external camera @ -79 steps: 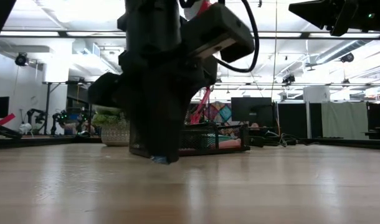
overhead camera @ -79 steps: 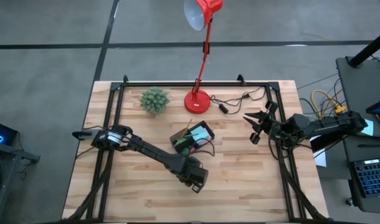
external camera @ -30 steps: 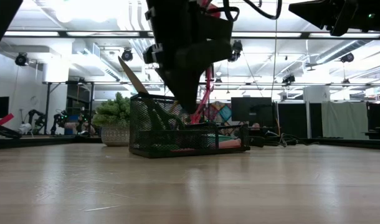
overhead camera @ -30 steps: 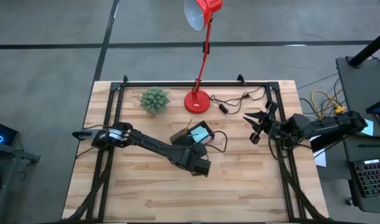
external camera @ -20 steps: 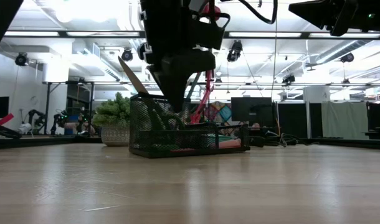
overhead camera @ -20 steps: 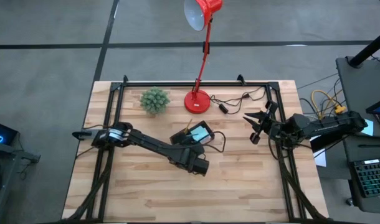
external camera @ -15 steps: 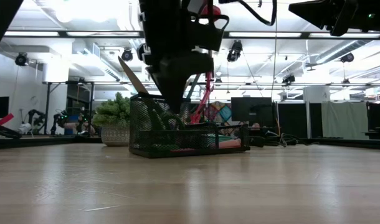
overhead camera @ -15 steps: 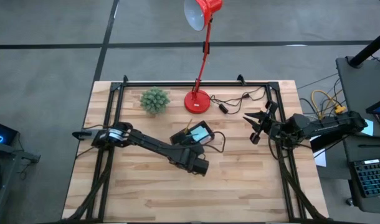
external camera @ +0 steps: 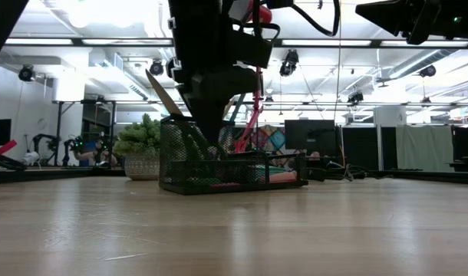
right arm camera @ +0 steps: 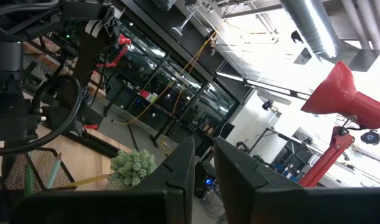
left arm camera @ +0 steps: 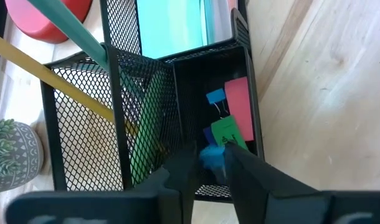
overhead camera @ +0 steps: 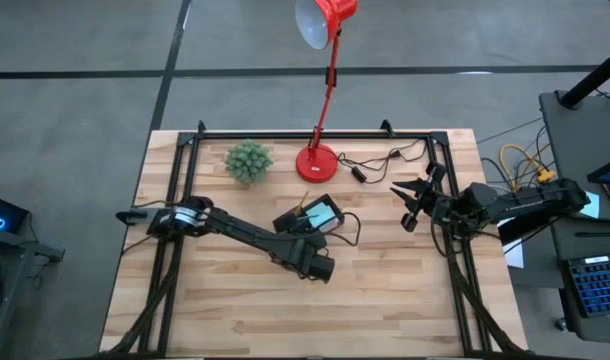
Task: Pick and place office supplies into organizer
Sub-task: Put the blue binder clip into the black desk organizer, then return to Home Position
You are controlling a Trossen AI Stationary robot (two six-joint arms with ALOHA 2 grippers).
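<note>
The black mesh organizer (overhead camera: 310, 218) stands mid-table; it also shows in the low view (external camera: 234, 165) and the left wrist view (left arm camera: 177, 81). Its taller back section holds a yellow pencil (left arm camera: 53, 81), a pale green pen (left arm camera: 71, 31) and green-handled scissors (left arm camera: 146, 137). A blue sticky pad (left arm camera: 171, 25) lies in the low tray. A pink piece (left arm camera: 238, 109), a blue clip (left arm camera: 216, 99) and a green piece (left arm camera: 226, 132) lie in one compartment. My left gripper (left arm camera: 212, 171) hangs over that compartment, shut on a small blue item (left arm camera: 212, 155). My right gripper (overhead camera: 410, 200) waits raised at the table's right side, part open. My left gripper pinches the small blue item (left arm camera: 212, 155) between its two fingertips (left arm camera: 184, 168). The fingers point down from above, over the organizer's compartment. The item is lifted clear, just above the pieces that lie in the compartment.
A small green spiky plant (overhead camera: 248, 160) in a grey pot and the red lamp's round base (overhead camera: 317, 162) stand behind the organizer at the far edge. A black cable (overhead camera: 385, 158) runs along the far right. Bare wood lies along the table's near side (overhead camera: 315, 320).
My left gripper, still shut on the blue item, has moved toward the table's far side over the organizer and come up a little.
</note>
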